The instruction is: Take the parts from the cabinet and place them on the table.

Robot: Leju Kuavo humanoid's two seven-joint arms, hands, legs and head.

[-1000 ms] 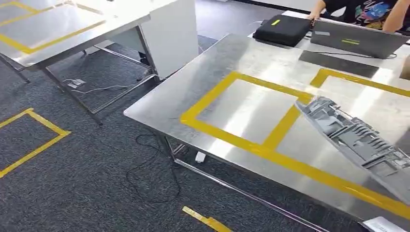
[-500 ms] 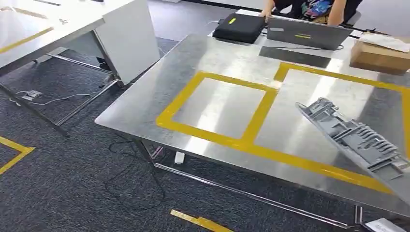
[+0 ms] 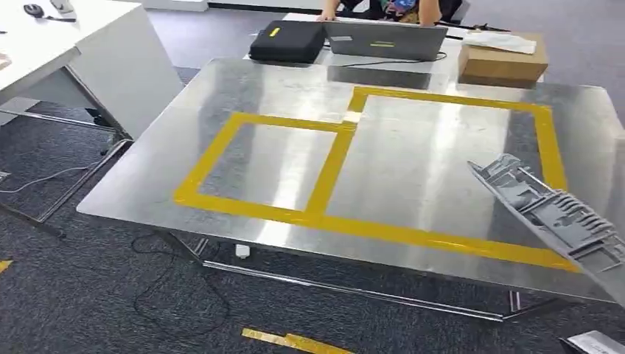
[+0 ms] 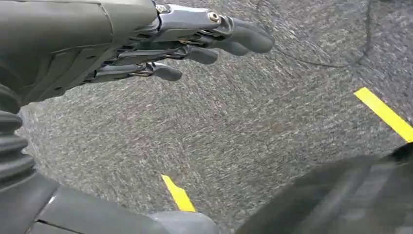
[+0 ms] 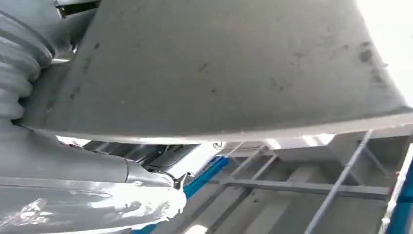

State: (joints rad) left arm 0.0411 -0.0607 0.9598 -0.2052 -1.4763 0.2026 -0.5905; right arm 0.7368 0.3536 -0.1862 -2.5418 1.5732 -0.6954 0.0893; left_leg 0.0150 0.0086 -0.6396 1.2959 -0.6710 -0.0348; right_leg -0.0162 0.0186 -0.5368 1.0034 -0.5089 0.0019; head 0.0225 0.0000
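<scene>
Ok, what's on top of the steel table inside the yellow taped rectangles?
Both yellow tape rectangles on the steel table hold only bare metal. The grey ribbed plastic part, carried at the right, overlaps the larger rectangle's near right corner and covers what lies there.

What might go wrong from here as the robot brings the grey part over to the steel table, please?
The grey part juts out tilted over the steel table's near right edge; set down there, it could overhang and tip off. Its low leading end might also scrape the yellow tape. The right hand's grip is largely hidden, so slipping cannot be ruled out.
</scene>
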